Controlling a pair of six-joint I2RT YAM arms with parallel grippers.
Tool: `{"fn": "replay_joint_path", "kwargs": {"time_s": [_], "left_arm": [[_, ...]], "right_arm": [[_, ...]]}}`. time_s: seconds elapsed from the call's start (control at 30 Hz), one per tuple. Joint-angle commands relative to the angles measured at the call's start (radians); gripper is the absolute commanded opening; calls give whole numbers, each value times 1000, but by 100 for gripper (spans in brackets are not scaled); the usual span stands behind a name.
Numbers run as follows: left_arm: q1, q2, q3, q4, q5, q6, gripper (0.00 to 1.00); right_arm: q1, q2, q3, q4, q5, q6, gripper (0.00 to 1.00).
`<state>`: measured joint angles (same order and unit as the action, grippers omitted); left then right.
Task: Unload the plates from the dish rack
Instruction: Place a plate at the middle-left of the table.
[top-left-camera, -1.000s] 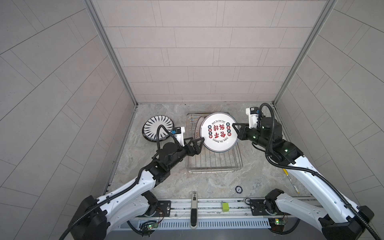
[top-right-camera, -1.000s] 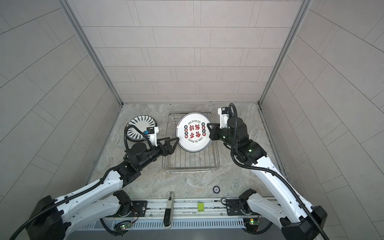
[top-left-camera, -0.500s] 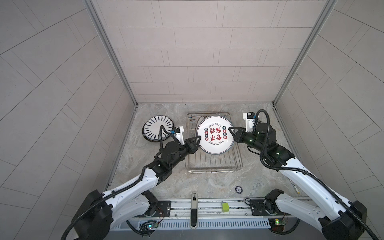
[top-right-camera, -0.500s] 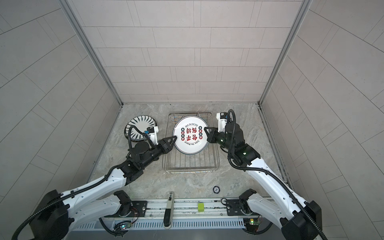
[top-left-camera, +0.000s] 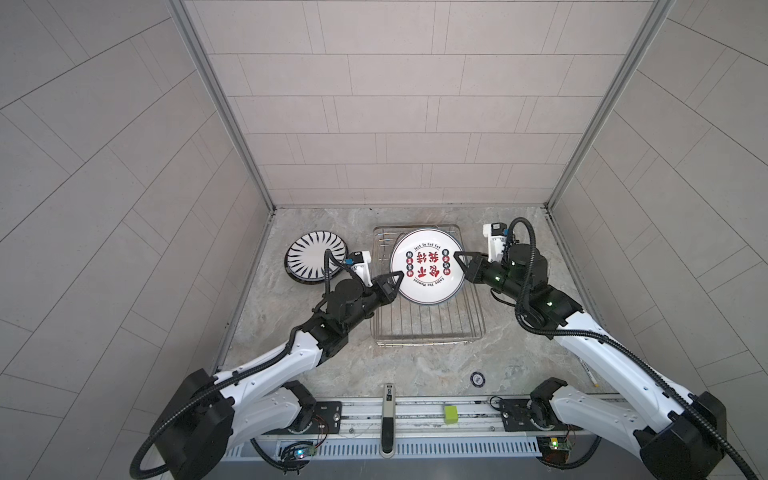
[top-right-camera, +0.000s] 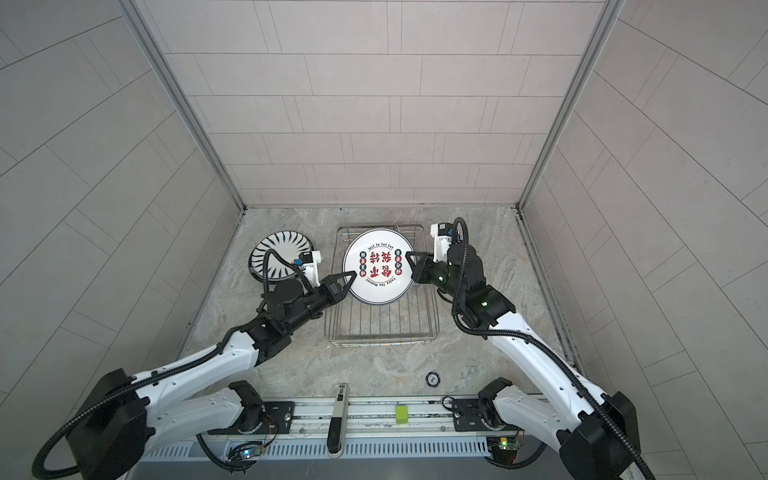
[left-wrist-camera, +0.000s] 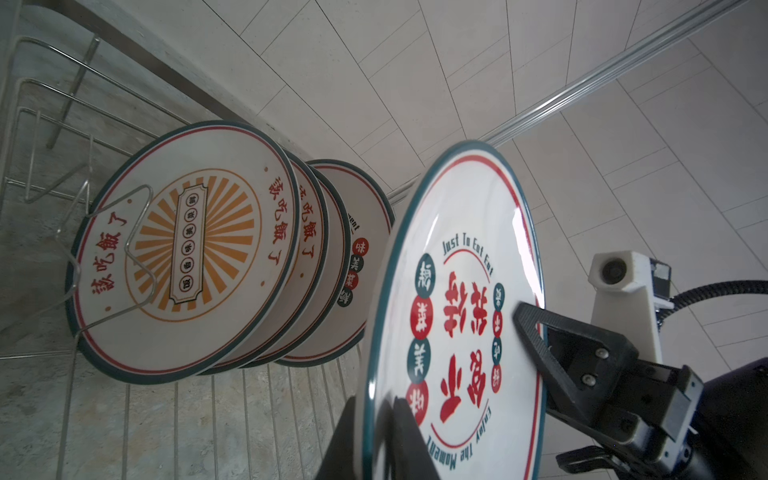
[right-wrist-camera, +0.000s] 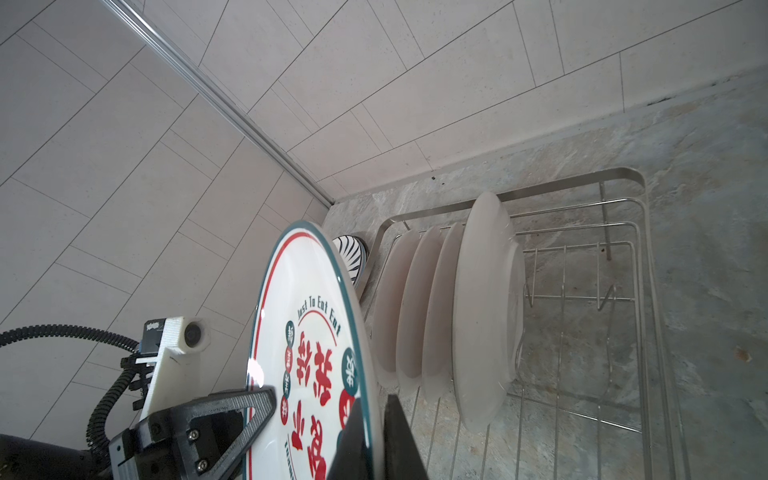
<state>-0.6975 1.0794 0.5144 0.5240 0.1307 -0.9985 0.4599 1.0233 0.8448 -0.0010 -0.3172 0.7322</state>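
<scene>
Over the dish rack (top-left-camera: 428, 328), red-character plate (top-left-camera: 427, 268) hangs between left gripper (top-left-camera: 397, 279), clamped on one rim, and right gripper (top-left-camera: 459, 259), clamped on the opposite rim. Striped plate (top-left-camera: 307, 249) sits just behind left gripper's wrist, so we reckon left carries, right lets go.

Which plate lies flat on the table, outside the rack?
The round white plate with black radial stripes; it lies flat beside the silver wire dish rack, while the other plates stand in it or are held.

dish rack (top-left-camera: 428, 332): centre of table (top-left-camera: 415, 374)
lifted plate (top-left-camera: 427, 266): above rack's far half
racked plates (left-wrist-camera: 187, 249): upright in rack, behind lifted plate
lone plate (top-left-camera: 309, 255): on table, left of rack
</scene>
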Motion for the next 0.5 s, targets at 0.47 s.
{"fn": "replay_joint_path", "kwargs": {"time_s": [0.47], "left_arm": [[-5,-80,0,16,-28,-5,0]], "right_arm": [[65,70,63,-33,26,-38,25]]}}
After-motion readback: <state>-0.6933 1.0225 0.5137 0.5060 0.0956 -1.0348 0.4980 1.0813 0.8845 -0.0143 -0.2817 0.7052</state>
